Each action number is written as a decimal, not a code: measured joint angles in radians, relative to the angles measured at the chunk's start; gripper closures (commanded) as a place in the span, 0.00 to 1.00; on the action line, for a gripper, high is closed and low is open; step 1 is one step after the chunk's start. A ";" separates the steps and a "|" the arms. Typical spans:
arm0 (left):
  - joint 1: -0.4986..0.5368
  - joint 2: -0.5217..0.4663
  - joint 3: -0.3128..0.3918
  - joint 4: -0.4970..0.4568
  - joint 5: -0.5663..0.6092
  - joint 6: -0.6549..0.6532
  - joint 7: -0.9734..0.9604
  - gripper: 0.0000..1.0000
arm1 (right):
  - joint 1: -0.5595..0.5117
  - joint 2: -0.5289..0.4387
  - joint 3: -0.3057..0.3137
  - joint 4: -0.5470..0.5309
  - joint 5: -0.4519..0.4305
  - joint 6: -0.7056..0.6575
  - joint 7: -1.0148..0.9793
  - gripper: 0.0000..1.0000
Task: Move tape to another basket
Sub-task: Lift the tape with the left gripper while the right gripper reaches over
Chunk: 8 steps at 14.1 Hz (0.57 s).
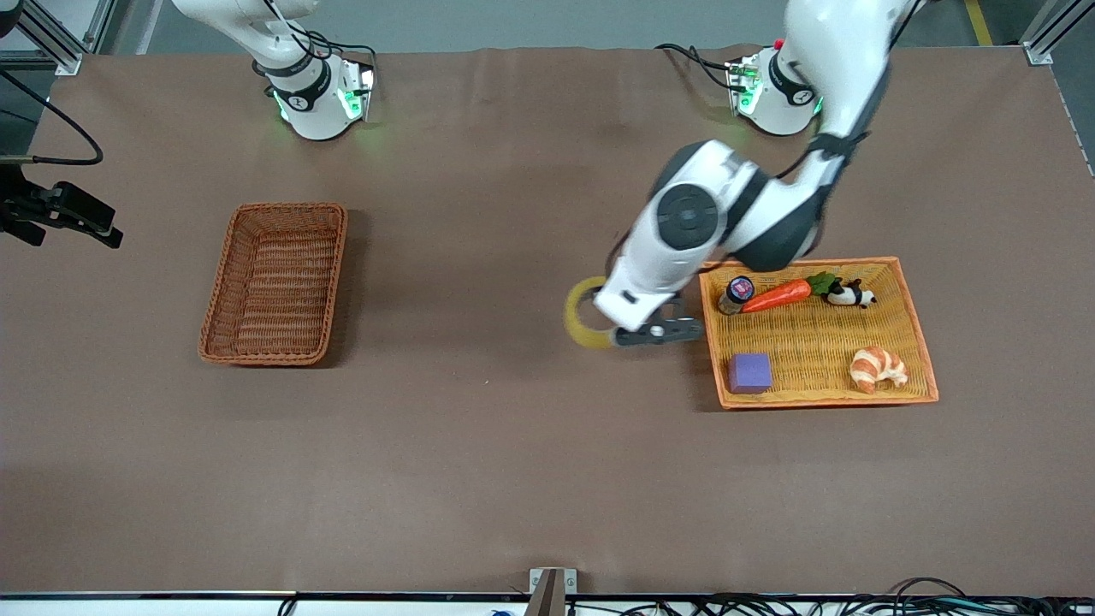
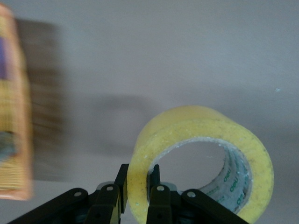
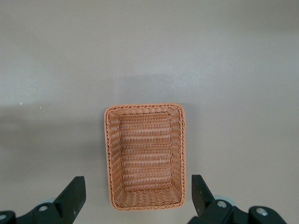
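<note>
brown cloth covers the table (image 1: pixel 479 462). the reddish-brown basket (image 1: pixel 275 282) sits empty toward the right arm's end, under the right gripper (image 3: pixel 138 198), whose fingers stand wide while that arm waits. the orange tray (image 1: pixel 915 321) lies just beside the left gripper (image 1: pixel 654 332), which hangs over bare table, clamped on the tape (image 2: pixel 201 158).

the tape looks light, stiff and smooth; pinching through its wall, one finger inside the core, seems a sound hold.

only the left wrist view shows that pinch; the front and right wrist views both show the basket's whole bare floor.
</note>
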State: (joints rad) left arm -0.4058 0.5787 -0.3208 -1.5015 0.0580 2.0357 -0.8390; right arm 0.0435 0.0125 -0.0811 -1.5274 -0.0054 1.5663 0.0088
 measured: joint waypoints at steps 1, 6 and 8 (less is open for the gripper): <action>-0.041 0.059 0.002 0.052 0.000 0.009 -0.052 0.99 | 0.000 0.001 0.000 0.000 0.000 0.001 0.000 0.00; -0.193 0.245 0.012 0.165 0.000 0.163 -0.206 0.82 | 0.015 0.029 0.004 -0.001 0.002 0.019 0.000 0.00; -0.234 0.284 0.043 0.168 0.000 0.198 -0.215 0.54 | 0.039 0.046 0.006 -0.002 0.003 0.023 0.000 0.00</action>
State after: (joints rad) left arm -0.6403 0.8631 -0.2782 -1.3339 0.0581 2.2337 -1.0540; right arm 0.0820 0.0589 -0.0749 -1.5296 -0.0025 1.5890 0.0086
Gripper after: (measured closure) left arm 0.789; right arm 0.000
